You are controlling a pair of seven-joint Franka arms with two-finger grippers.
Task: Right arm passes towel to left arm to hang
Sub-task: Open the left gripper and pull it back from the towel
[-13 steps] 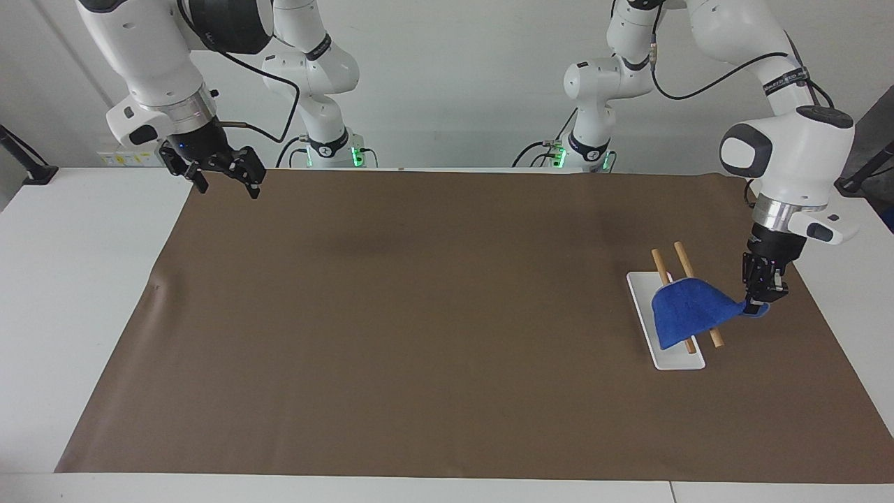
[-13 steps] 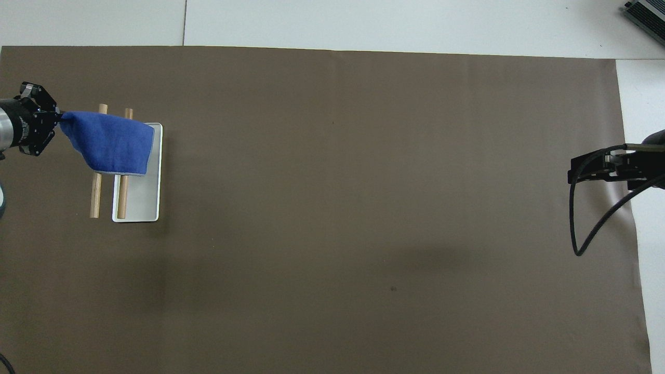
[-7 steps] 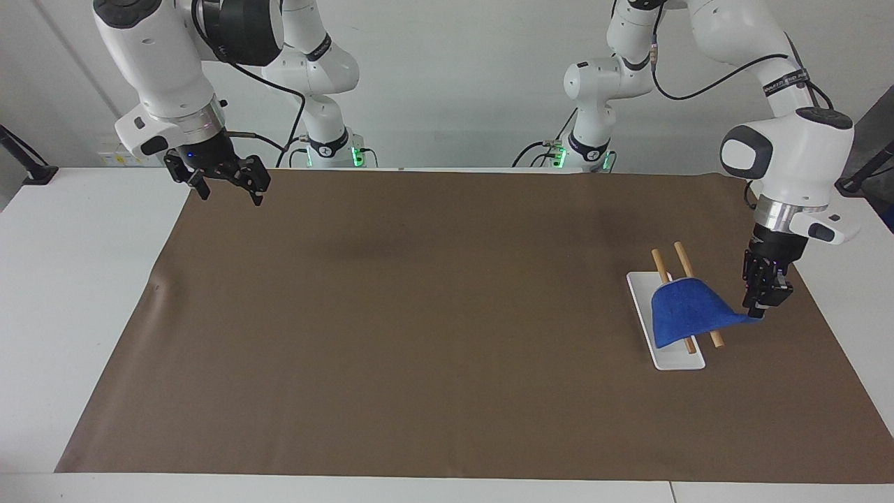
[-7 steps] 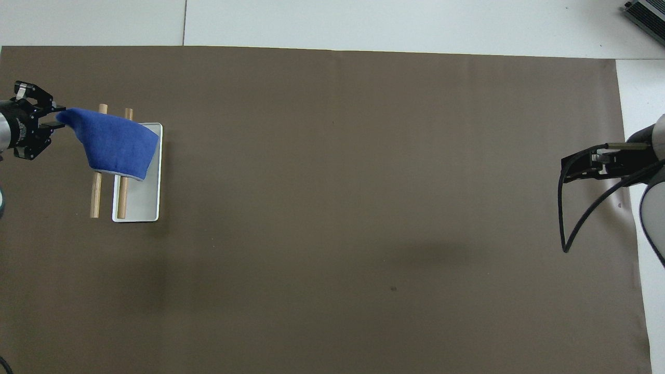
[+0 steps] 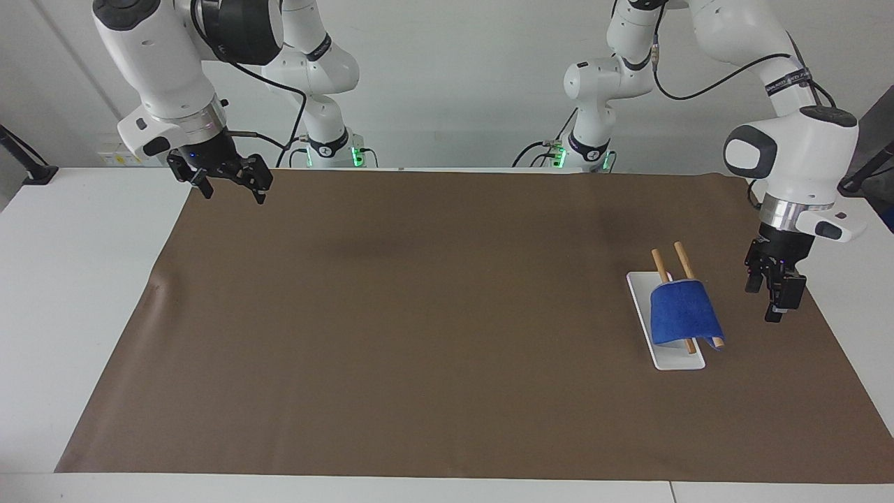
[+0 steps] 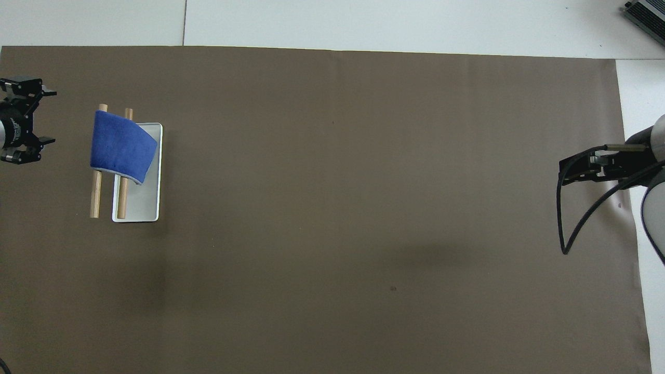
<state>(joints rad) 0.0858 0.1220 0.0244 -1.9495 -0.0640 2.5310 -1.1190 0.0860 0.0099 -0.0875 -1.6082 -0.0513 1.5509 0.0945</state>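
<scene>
— Blue towel (image 5: 683, 311) first: where does it lie?

— Draped over both wooden rods (image 5: 684, 260) of the rack, whose white base (image 5: 639, 288) stands on the brown mat (image 5: 433, 300) toward the left arm's end of the table.

— And the left gripper (image 5: 771, 296)?

— Just beside the rack, over the mat, fingers spread wide, apart from the cloth.

— The right gripper (image 5: 230, 183)?

— Spread wide too, holding nothing; that arm waits over the mat's edge at its own end.

A big brown sheet (image 5: 419, 314) covers most of the white surface (image 5: 77, 279). A small black box (image 6: 647, 13) sits at the corner of the surface farthest from the robots, at the right arm's end.
</scene>
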